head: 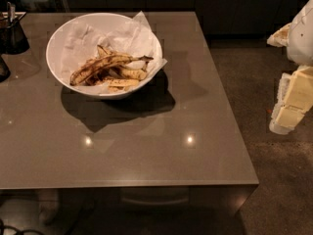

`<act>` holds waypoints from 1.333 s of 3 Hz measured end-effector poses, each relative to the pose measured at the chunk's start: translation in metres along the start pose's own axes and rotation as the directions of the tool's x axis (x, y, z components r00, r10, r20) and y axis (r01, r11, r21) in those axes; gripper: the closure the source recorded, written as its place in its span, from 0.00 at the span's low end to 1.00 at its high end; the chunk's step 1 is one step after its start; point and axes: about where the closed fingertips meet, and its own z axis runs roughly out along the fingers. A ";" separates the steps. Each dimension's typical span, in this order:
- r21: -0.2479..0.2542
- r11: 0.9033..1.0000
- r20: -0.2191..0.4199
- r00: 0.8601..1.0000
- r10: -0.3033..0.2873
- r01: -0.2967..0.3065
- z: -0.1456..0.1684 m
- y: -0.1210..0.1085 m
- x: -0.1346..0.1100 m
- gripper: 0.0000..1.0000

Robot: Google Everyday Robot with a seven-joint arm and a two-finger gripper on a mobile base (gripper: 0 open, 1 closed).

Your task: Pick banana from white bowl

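The banana (105,65) is the longest one, dull yellow with heavy brown-black streaks, lying across the top of the pile with its dark stem tip pointing right. It rests in the white bowl (55,43), which is lined with crumpled white paper and stands at the back left of the grey table (146,155). Shorter spotted bananas and banana pieces (124,77) lie under and beside it. My gripper (292,99), cream and white, hangs off the table's right side over the floor, far to the right of the bowl and holding nothing that I can see.
A small dark container (11,32) with utensils stands at the table's back left corner, and another dark object (2,68) shows at the left edge. Dark cabinets run behind the table. The speckled floor (254,82) lies to the right.
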 end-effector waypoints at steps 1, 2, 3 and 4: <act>0.000 1.000 0.000 1.000 0.000 0.000 0.000 0.000 0.000 0.00; -0.043 0.999 -0.016 1.000 0.011 -0.012 0.005 -0.009 -0.009 0.00; -0.112 0.992 -0.046 0.997 -0.056 0.050 0.027 -0.034 -0.036 0.00; -0.086 0.995 -0.030 0.998 -0.053 0.050 0.028 -0.039 -0.040 0.00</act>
